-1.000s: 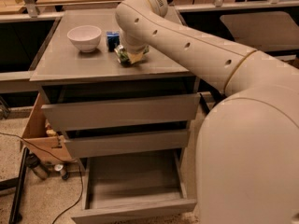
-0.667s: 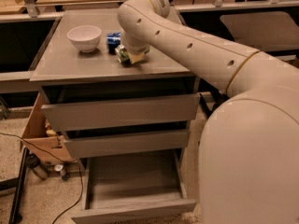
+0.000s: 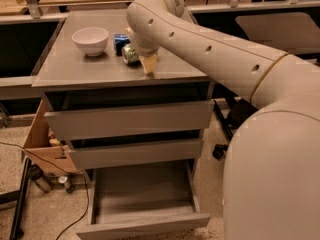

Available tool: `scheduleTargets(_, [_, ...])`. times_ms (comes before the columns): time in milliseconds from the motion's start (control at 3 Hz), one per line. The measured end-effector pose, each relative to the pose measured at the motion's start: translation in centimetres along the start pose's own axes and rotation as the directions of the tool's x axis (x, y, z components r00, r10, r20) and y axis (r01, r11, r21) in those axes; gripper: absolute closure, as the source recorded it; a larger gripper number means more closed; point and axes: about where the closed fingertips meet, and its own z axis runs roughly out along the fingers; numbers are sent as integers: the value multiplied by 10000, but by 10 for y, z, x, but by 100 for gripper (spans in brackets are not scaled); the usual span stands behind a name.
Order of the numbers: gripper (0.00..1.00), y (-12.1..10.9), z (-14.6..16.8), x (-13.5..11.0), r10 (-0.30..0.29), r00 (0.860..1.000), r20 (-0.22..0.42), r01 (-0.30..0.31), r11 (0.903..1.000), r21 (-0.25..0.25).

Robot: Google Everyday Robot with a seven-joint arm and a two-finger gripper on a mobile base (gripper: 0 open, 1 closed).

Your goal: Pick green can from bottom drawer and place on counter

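Note:
The green can (image 3: 130, 54) is at the middle of the counter (image 3: 75, 71), tilted, with a silver end facing me. My gripper (image 3: 141, 61) is right at the can, low over the counter at the end of the arm that reaches in from the right. The wrist covers the far side of the can, but my gripper is open and not holding it. The bottom drawer (image 3: 142, 223) is pulled out below, and its inside shows nothing in it.
A white bowl (image 3: 90, 39) stands at the counter's back left. A blue can (image 3: 119, 42) stands just behind the green can. The two upper drawers (image 3: 130, 119) are slightly open. A cardboard box (image 3: 42, 144) and cables lie on the floor at the left.
The gripper and the green can have shifted only slightly over the counter. The drawers, bowl and blue can are unchanged.

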Motion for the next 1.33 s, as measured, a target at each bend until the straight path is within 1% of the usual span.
scheduleTargets(667, [0,-8,-8,1,0,10000,0,0,10000,0])
scheduleTargets(1000, [0,-2,-50,-4,86,9998,-169,-82,9997,226])
scheduleTargets(1333, [0,-2,-50,-4,86,9998,-169,-82,9997,226])
